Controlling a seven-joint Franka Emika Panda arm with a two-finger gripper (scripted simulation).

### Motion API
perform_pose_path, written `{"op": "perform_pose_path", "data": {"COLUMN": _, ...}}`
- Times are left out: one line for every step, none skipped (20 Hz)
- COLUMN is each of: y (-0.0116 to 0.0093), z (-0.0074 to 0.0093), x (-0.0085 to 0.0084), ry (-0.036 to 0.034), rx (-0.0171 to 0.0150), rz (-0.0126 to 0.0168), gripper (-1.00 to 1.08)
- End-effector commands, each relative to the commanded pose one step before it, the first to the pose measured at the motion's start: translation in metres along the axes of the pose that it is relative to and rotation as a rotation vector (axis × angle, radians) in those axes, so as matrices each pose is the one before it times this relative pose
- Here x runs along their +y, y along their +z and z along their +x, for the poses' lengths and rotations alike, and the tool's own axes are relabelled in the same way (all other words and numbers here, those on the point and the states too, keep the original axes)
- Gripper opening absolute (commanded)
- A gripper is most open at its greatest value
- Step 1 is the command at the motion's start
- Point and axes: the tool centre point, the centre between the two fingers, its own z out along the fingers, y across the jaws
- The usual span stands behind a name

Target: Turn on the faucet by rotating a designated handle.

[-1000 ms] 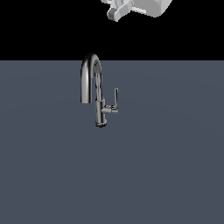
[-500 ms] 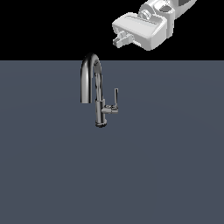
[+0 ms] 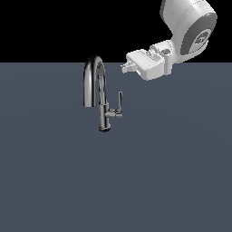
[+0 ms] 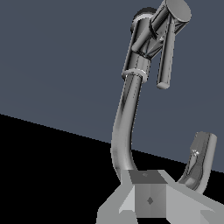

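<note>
The chrome faucet (image 3: 100,97) stands upright on the dark grey surface, its arched spout (image 3: 93,72) curving toward the exterior view's left. Its handle (image 3: 120,100), a thin straight lever, points up from a short stub on the body's right. My gripper (image 3: 124,68) hovers above and slightly right of the lever, apart from it, with the fingers together and nothing between them. The wrist view looks along the faucet (image 4: 130,100), with the handle (image 4: 166,54) beyond the closed gripper (image 4: 148,192) and the spout's end (image 4: 200,159) to one side.
The flat grey surface (image 3: 172,172) spreads all around the faucet. The white arm (image 3: 190,29) reaches in from the exterior view's upper right against a black background.
The gripper has come down from the top edge toward the faucet, now just above the handle. The faucet and lever have not moved.
</note>
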Motion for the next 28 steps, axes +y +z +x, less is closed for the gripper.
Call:
{"op": "perform_pose_path", "data": {"y": 0.00330, "z": 0.02137, "x": -0.00317, "ry": 0.05620, "rx": -0.05192, "rz": 0.05937, "gripper": -1.00}}
{"op": "perform_pose_path", "data": {"y": 0.00129, "z": 0.00829, "x": -0.00121, "ry": 0.02169, "rx": -0.01965, "rz": 0.02276, "gripper": -1.00}}
{"op": "perform_pose_path", "data": {"y": 0.00126, "z": 0.00792, "x": -0.00115, "ry": 0.02074, "rx": -0.01877, "rz": 0.02175, "gripper": -1.00}}
{"op": "perform_pose_path", "data": {"y": 0.00123, "z": 0.00753, "x": -0.00109, "ry": 0.01971, "rx": -0.01782, "rz": 0.02065, "gripper": -1.00}}
{"op": "perform_pose_path", "data": {"y": 0.00118, "z": 0.00711, "x": -0.00103, "ry": 0.01862, "rx": -0.01681, "rz": 0.01950, "gripper": -1.00}}
{"op": "perform_pose_path", "data": {"y": 0.00112, "z": 0.00669, "x": -0.00097, "ry": 0.01751, "rx": -0.01579, "rz": 0.01833, "gripper": -1.00}}
{"op": "perform_pose_path", "data": {"y": 0.00108, "z": 0.00627, "x": -0.00090, "ry": 0.01640, "rx": -0.01479, "rz": 0.01716, "gripper": -1.00}}
{"op": "perform_pose_path", "data": {"y": 0.00105, "z": 0.00584, "x": -0.00084, "ry": 0.01525, "rx": -0.01377, "rz": 0.01597, "gripper": -1.00}}
{"op": "perform_pose_path", "data": {"y": 0.00101, "z": 0.00541, "x": -0.00077, "ry": 0.01408, "rx": -0.01274, "rz": 0.01476, "gripper": -1.00}}
{"op": "perform_pose_path", "data": {"y": 0.00096, "z": 0.00498, "x": -0.00071, "ry": 0.01297, "rx": -0.01175, "rz": 0.01360, "gripper": -1.00}}
{"op": "perform_pose_path", "data": {"y": 0.00089, "z": 0.00456, "x": -0.00064, "ry": 0.01185, "rx": -0.01074, "rz": 0.01243, "gripper": -1.00}}
{"op": "perform_pose_path", "data": {"y": 0.00082, "z": 0.00413, "x": -0.00058, "ry": 0.01072, "rx": -0.00972, "rz": 0.01124, "gripper": -1.00}}
{"op": "perform_pose_path", "data": {"y": 0.00075, "z": 0.00369, "x": -0.00052, "ry": 0.00955, "rx": -0.00867, "rz": 0.01003, "gripper": -1.00}}
{"op": "perform_pose_path", "data": {"y": 0.00068, "z": 0.00323, "x": -0.00045, "ry": 0.00837, "rx": -0.00762, "rz": 0.00879, "gripper": -1.00}}
{"op": "perform_pose_path", "data": {"y": 0.00062, "z": 0.00278, "x": -0.00039, "ry": 0.00716, "rx": -0.00657, "rz": 0.00754, "gripper": -1.00}}
{"op": "perform_pose_path", "data": {"y": 0.00056, "z": 0.00233, "x": -0.00032, "ry": 0.00596, "rx": -0.00552, "rz": 0.00630, "gripper": -1.00}}
{"op": "perform_pose_path", "data": {"y": 0.00050, "z": 0.00188, "x": -0.00025, "ry": 0.00476, "rx": -0.00448, "rz": 0.00506, "gripper": -1.00}}
{"op": "perform_pose_path", "data": {"y": 0.00043, "z": 0.00143, "x": -0.00019, "ry": 0.00358, "rx": -0.00346, "rz": 0.00384, "gripper": -1.00}}
{"op": "perform_pose_path", "data": {"y": 0.00038, "z": 0.00098, "x": -0.00012, "ry": 0.00241, "rx": -0.00242, "rz": 0.00263, "gripper": -1.00}}
{"op": "perform_pose_path", "data": {"y": 0.00025, "z": 0.00057, "x": -0.00007, "ry": 0.00136, "rx": -0.00144, "rz": 0.00151, "gripper": -1.00}}
{"op": "perform_pose_path", "data": {"y": 0.00006, "z": 0.00020, "x": -0.00003, "ry": 0.00045, "rx": -0.00050, "rz": 0.00051, "gripper": -1.00}}
{"op": "perform_pose_path", "data": {"y": 0.00000, "z": 0.00000, "x": 0.00000, "ry": 0.00000, "rx": 0.00000, "rz": 0.00000, "gripper": -1.00}}
{"op": "perform_pose_path", "data": {"y": 0.00000, "z": 0.00000, "x": 0.00000, "ry": 0.00000, "rx": 0.00000, "rz": 0.00000, "gripper": -1.00}}
{"op": "perform_pose_path", "data": {"y": 0.00000, "z": 0.00000, "x": 0.00000, "ry": 0.00000, "rx": 0.00000, "rz": 0.00000, "gripper": -1.00}}
{"op": "perform_pose_path", "data": {"y": -0.00003, "z": 0.00007, "x": 0.00021, "ry": -0.00003, "rx": 0.00054, "rz": -0.00081, "gripper": -1.00}}
{"op": "perform_pose_path", "data": {"y": 0.00004, "z": -0.00033, "x": 0.00259, "ry": 0.00000, "rx": 0.00000, "rz": 0.00000, "gripper": -1.00}}
{"op": "perform_pose_path", "data": {"y": 0.00004, "z": -0.00033, "x": 0.00261, "ry": 0.00000, "rx": 0.00000, "rz": 0.00000, "gripper": -1.00}}
{"op": "perform_pose_path", "data": {"y": 0.00004, "z": -0.00034, "x": 0.00264, "ry": 0.00000, "rx": 0.00000, "rz": 0.00000, "gripper": -1.00}}
